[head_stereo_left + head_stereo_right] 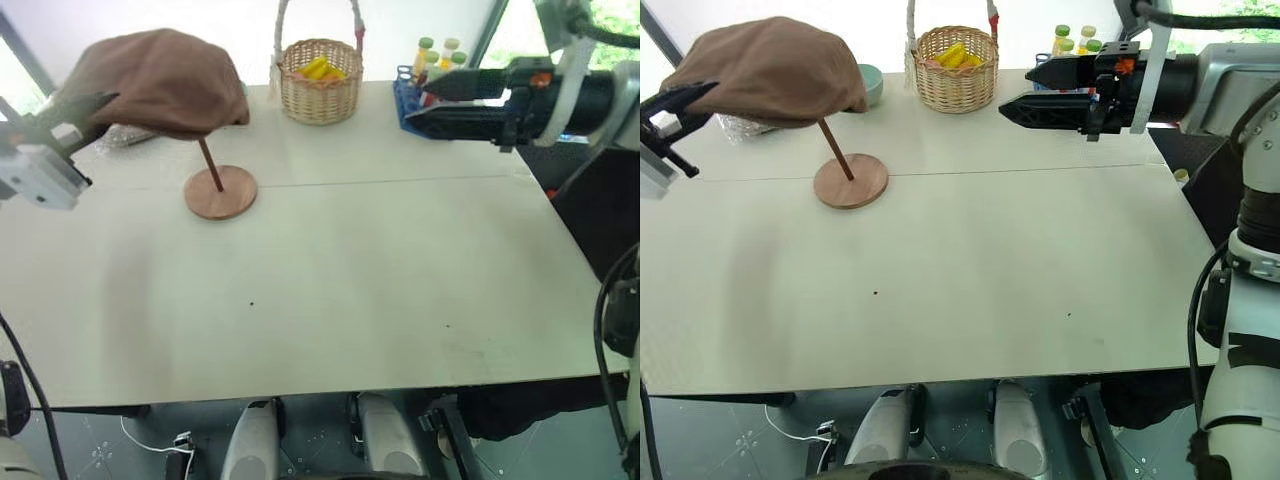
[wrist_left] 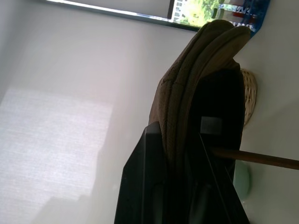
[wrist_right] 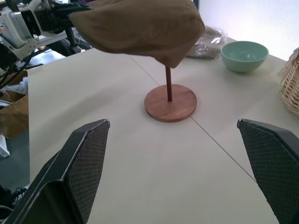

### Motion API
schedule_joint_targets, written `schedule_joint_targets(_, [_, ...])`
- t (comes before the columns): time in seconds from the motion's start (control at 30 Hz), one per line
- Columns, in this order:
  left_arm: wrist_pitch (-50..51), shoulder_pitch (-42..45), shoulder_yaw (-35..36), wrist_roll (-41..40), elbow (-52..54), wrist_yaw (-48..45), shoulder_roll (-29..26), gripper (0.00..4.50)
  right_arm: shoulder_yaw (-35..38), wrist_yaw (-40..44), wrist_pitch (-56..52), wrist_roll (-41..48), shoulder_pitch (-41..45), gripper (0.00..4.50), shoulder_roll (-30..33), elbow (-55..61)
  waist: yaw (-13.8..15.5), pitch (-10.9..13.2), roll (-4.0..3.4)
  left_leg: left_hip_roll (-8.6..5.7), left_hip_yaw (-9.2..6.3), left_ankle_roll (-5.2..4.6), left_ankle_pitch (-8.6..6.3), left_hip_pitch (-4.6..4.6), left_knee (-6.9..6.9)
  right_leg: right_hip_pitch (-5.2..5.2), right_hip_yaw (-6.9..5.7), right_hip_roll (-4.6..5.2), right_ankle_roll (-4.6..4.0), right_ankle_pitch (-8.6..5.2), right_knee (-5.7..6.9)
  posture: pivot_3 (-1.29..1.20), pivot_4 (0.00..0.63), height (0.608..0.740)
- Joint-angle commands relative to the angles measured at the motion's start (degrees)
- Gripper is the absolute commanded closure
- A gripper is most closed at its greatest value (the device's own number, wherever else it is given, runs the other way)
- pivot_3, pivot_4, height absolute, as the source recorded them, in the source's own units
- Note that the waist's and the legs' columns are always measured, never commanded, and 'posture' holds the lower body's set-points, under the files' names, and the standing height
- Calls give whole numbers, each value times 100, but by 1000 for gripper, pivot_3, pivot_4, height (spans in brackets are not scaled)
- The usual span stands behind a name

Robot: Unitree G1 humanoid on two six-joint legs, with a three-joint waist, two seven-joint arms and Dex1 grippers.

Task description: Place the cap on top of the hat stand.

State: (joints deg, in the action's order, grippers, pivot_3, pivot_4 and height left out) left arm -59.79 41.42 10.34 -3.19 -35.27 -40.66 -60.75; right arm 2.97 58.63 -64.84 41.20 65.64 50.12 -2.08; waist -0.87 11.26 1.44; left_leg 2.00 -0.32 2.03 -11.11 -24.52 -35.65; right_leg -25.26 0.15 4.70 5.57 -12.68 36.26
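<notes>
Cap [image 1: 160,80] over hat stand [image 1: 220,190]; basket [image 1: 320,85] holds yellow items [image 1: 318,68].

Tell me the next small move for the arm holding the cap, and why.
Probably open the left gripper and let go. The cap already sits draped over the top of the hat stand, its rod running up under the fabric, while the fingers are clamped on the brim. The right gripper hangs open, apart.

The cap [image 1: 160,80] is plain brown. The stand [image 1: 220,191] is reddish-brown wood. The table [image 1: 330,290] is off-white. The basket [image 1: 320,85] is tan wicker (yellow pieces inside). The bowl [image 3: 244,56] is pale mint green. The rack [image 1: 408,105] is blue. Both grippers' fingers [image 3: 84,158] are black with a fine cross-hatch.
</notes>
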Motion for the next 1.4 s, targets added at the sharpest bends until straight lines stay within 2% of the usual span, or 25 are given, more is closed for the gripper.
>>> schedule_joint_targets(0.03, [159,186,202,-28,224,233,-145,4451,46,98,149,-23,196,0,13,-3,6,0,0,0,1,0,0,0,0,1,0,0,0,0,0,0,150,740])
schedule_joint_targets(0.13, [67,-12,287,-41,247,258,-264,4451,-3,151,181,-45,207,0,12,-27,5,0,0,0,1,0,0,0,-1,0,0,0,0,0,0,0,150,740])
schedule_joint_targets(0.33, [-206,-934,391,-124,627,258,-251,4451,-53,250,190,-70,293,0,32,-82,-16,0,-3,3,4,-2,-1,4,3,-2,2,-1,-1,-1,2,0,150,740])
schedule_joint_targets(0.57, [-171,-952,332,112,156,378,-294,4451,11,258,139,-17,415,0,49,-131,6,0,-3,4,9,-1,-1,2,-2,-2,2,0,-7,1,-1,0,150,740])
schedule_joint_targets(0.7, [-178,-916,305,62,111,355,-289,2922,31,245,137,-10,375,0,66,-76,6,0,-3,5,9,-1,-1,2,-1,-3,2,0,-6,1,-1,0,150,740])
schedule_joint_targets(0.9, [215,-1346,511,4,489,357,-424,28,69,262,209,18,358,0,51,-7,-13,0,-5,6,10,-1,-1,2,0,-4,2,0,-6,2,-1,0,150,740])
schedule_joint_targets(1.0, [580,-1845,797,-122,1048,379,-513,28,61,252,265,1,285,0,24,8,-24,0,-5,7,10,-1,-2,2,3,-5,2,-1,-6,1,0,0,150,740])
schedule_joint_targets(1.1, [1429,-2577,1328,-351,1983,333,-558,28,81,301,242,40,239,0,25,-80,-28,0,-5,10,11,-1,-2,2,5,-7,2,0,-13,-2,-1,0,150,740])
schedule_joint_targets(1.2, [2804,-3215,1915,-636,3141,269,-516,28,30,396,497,-71,181,0,32,-100,-18,1,-6,13,12,0,-2,2,5,-8,2,-1,-27,-7,-2,0,150,740])
schedule_joint_targets(1.33, [5230,-3920,2710,-1313,4419,-65,-560,28,-42,542,692,-134,238,0,-6,-289,-18,1,-6,12,12,0,-2,3,4,-5,2,0,-30,-8,-5,0,150,740])
schedule_joint_targets(1.4, [6485,-4106,3198,-1919,4863,-330,-644,28,-130,735,835,-204,236,0,43,-365,-30,2,-8,13,14,0,-3,3,4,-5,2,-2,-33,-8,-9,0,150,740])
